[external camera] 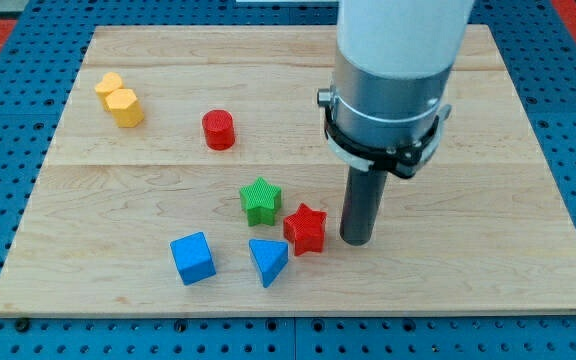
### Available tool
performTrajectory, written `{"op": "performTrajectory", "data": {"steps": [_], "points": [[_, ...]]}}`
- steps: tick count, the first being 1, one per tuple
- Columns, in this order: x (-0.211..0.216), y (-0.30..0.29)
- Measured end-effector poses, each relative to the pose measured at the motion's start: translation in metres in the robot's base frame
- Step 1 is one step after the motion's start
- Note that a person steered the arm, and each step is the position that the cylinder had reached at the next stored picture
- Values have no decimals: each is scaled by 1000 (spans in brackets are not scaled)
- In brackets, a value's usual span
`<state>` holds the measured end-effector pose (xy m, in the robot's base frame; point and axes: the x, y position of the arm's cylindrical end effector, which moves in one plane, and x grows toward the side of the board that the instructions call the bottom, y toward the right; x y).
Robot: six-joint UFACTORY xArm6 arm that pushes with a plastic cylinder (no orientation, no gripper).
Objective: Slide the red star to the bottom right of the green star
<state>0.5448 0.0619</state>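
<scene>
The red star [306, 228] lies on the wooden board, just to the lower right of the green star [260, 201]; the two sit close together. My tip [356, 240] rests on the board just to the right of the red star, a small gap apart. The rod rises from it into the large grey arm body at the view's top.
A blue triangle [267, 261] lies just below the two stars and a blue cube [192, 258] to its left. A red cylinder [218, 130] stands above the green star. A yellow block [119, 100] sits at the upper left. The board's bottom edge [288, 312] is near.
</scene>
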Motion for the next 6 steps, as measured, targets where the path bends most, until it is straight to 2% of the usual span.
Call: {"op": "performTrajectory", "data": {"steps": [2,3,4,5,6], "points": [[-1,-57],[-23,-47],[-79,-47],[-117,-113],[-32,-211]]}}
